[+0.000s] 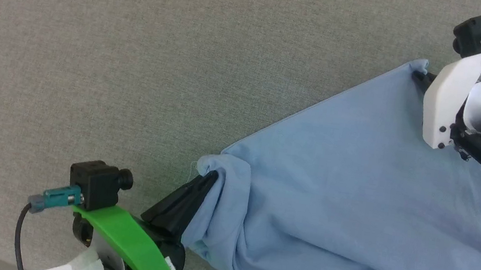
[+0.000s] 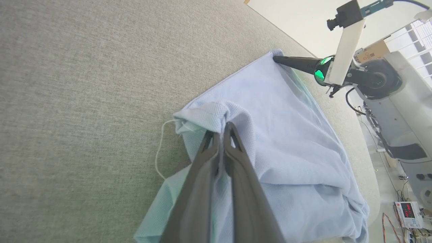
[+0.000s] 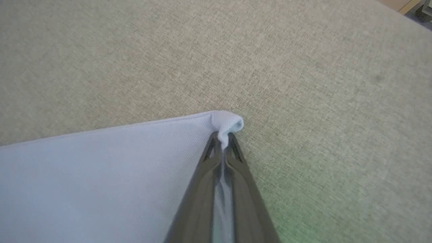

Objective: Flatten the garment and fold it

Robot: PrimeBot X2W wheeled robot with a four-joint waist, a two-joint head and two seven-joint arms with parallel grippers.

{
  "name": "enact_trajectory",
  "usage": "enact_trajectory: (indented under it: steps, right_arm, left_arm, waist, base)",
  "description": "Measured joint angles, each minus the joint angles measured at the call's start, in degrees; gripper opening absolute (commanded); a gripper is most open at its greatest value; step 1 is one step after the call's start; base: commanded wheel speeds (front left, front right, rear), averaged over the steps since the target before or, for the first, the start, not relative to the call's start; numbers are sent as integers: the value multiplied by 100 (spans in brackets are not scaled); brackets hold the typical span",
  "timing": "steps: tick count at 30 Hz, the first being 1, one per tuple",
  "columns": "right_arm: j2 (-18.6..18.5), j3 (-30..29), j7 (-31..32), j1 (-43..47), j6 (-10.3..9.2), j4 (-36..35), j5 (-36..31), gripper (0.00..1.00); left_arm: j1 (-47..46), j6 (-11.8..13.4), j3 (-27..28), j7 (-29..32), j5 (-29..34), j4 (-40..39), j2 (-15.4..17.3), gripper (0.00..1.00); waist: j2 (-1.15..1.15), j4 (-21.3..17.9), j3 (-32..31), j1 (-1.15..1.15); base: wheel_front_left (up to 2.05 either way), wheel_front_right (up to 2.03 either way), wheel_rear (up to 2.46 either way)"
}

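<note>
Nearest to me, the left gripper (image 1: 210, 178) was clenched on a bunched corner of the garment (image 1: 347, 178), its two dark fingers pressed together with light blue knit gathered over their tips. In the left wrist view that same gripper (image 2: 221, 131) showed the cloth wadded into a knot around the fingertips, with a thin white thread (image 2: 158, 152) trailing from the corner onto the grey worktop (image 2: 84, 84). From that pinch the garment (image 2: 290, 141) spread away across the right part of the worktop (image 1: 140, 45), smooth along its stretched far edge and rumpled into folds on the near side, where it ran out of the head view. Farther off, the right gripper (image 1: 418, 77) was likewise closed on the other corner of that edge. Its wrist view showed the right gripper (image 3: 222, 137) squeezing a small curl of blue fabric between the fingertips, the garment (image 3: 101, 175) lying flat to one side and bare worktop (image 3: 303, 67) beyond. Seen from the left wrist, the right gripper (image 2: 277, 59) sat close to the worktop's edge.
</note>
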Motion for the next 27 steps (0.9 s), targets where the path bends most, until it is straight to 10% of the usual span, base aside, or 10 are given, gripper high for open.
enact_trajectory:
  steps: [16, 27]
  right_arm:
    - [-26, -535, -1706, 514, 0, -44, 372, 0]
    - [163, -1614, -2481, 1268, 1, -1045, 354, 0]
  left_arm:
    - [-196, -43, 538, -619, 241, 342, 176, 0]
    - [-901, 407, 1185, -1489, 1093, 403, 288, 0]
  waist:
    - [0, -273, -733, 0]
    - [0, -737, -1491, 0]
  base:
    - [0, 0, 0]
    - [0, 0, 0]
